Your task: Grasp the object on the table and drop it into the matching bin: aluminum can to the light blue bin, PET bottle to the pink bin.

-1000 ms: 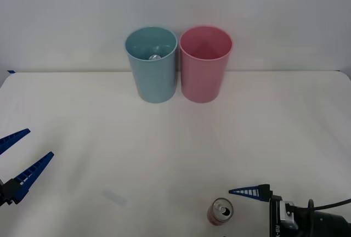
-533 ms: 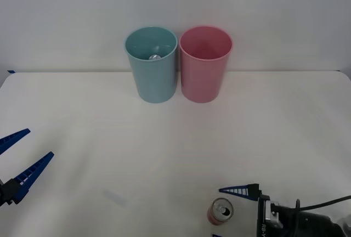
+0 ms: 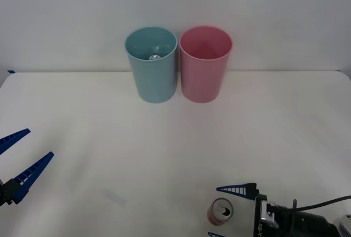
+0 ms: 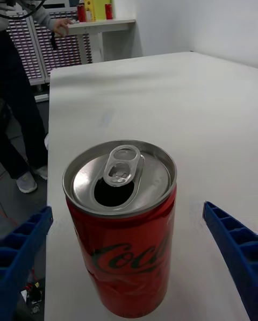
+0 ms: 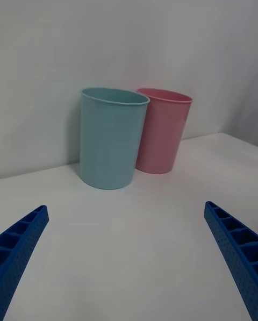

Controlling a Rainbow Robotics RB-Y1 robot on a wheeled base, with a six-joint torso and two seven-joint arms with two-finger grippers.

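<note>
So we've got the can [image 3: 220, 213] standing upright at the near edge of the table [image 3: 164, 149], right of centre. Our right gripper [image 3: 227, 212] is spread wide with a blue finger on either side of it, not touching yet as far as we can see. Blue bin [image 3: 152, 64] and pink bin [image 3: 204, 64] stand side by side at the far edge. Left gripper [image 3: 19, 157] hangs open over the left side, well apart.
</note>
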